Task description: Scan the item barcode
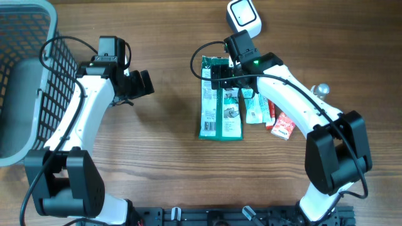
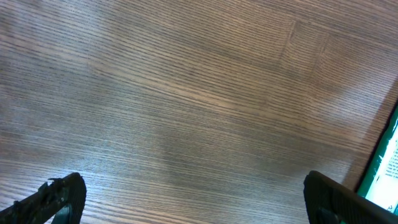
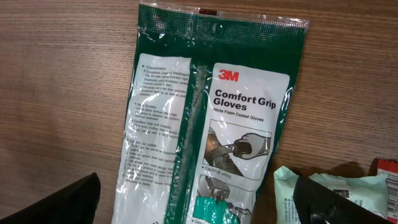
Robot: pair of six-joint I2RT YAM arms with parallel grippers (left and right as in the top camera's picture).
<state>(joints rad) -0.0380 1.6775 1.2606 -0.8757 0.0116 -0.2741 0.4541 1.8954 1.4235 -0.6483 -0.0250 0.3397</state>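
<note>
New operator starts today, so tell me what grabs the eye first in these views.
The green glove pack lies flat at the centre of the table, with the open right gripper over its top end. Small packets lie beside it on the right arm's side. A white scanner sits at the far edge, and a grey basket fills the left side.

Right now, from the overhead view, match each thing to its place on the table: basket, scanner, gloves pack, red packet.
Things:
1 basket
2 scanner
3 gloves pack
4 red packet

Places:
A top edge
B right end of the pack row
C far left
D centre

Pairs: 1-C, 2-A, 3-D, 4-B
</note>
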